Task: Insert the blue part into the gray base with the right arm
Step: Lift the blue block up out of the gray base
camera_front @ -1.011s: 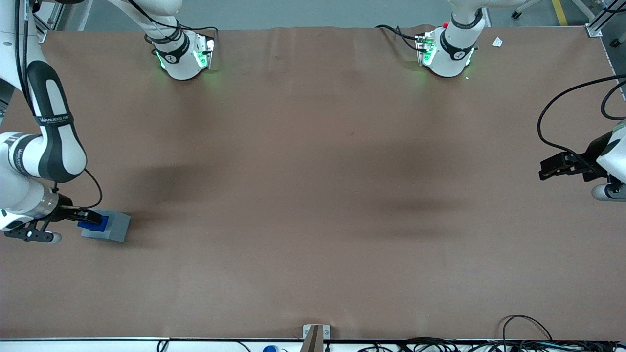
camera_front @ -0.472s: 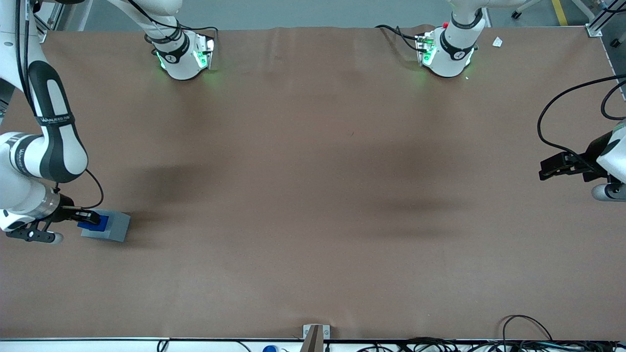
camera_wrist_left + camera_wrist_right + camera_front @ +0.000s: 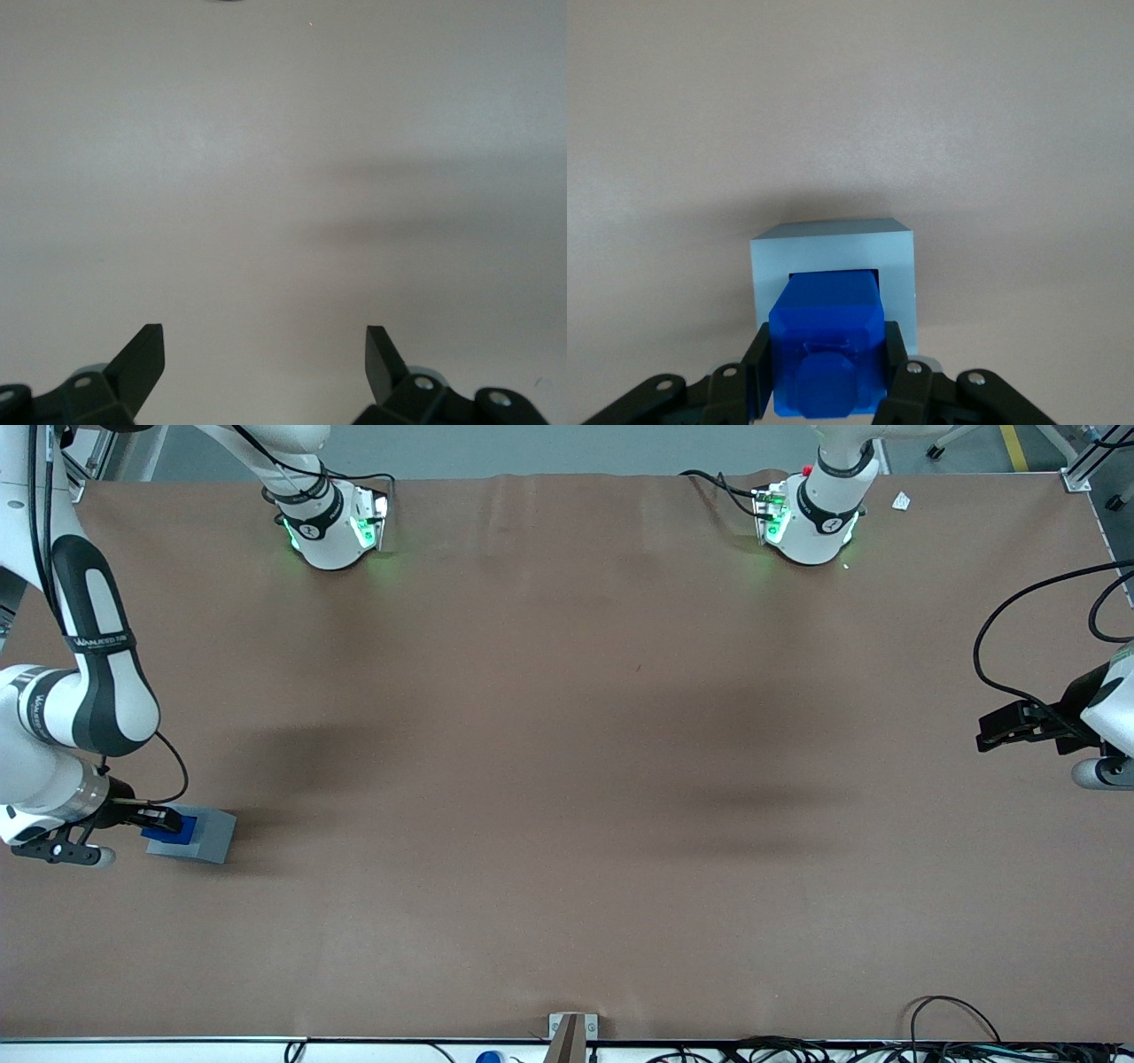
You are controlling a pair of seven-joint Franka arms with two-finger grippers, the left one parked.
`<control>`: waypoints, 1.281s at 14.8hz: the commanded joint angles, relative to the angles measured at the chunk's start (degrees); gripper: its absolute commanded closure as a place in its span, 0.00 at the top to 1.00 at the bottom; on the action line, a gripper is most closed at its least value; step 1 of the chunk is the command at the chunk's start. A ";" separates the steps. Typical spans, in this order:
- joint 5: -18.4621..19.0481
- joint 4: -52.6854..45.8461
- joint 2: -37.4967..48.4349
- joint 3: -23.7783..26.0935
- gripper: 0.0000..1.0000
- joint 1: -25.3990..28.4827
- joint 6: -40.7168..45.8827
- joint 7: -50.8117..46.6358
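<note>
the right wrist view shows what the front view cannot: the square socket in the top face of the gray base [image 3: 833, 266], with a dark strip of open socket showing past the leading end of the blue part [image 3: 828, 341]. the front view gives the wider setting instead, with the right arm [image 3: 84, 682] reaching down at the working arm's end of the brown counter [image 3: 567, 779], and the end effector [image 3: 159, 821] low over the gray base [image 3: 199, 835].

the blue part is held between the fingers [image 3: 757, 372] and partly overlaps the socket opening. in the wrist view its longer side runs from the end effector toward the base, its stepped end facing the camera. in the front view only a small patch of the blue part [image 3: 168, 830] shows, over the edge of the base nearest the arm.

the end effector [image 3: 828, 376] is clenched on the blue part, one finger pressed on each side of it, spread just to the part's width. whether the part touches the base cannot be told.
</note>
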State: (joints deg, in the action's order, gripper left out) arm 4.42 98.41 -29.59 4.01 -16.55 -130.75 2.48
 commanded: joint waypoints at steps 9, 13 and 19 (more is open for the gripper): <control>-2.39 -2.35 4.72 0.12 0.06 12.76 8.86 -11.36; -3.28 -2.17 1.12 0.03 0.04 14.18 4.28 -11.70; -9.59 -0.41 -3.54 0.03 0.00 15.94 4.10 -12.50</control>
State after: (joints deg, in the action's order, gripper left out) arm -2.15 96.98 -33.22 4.08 -1.46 -126.25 -9.45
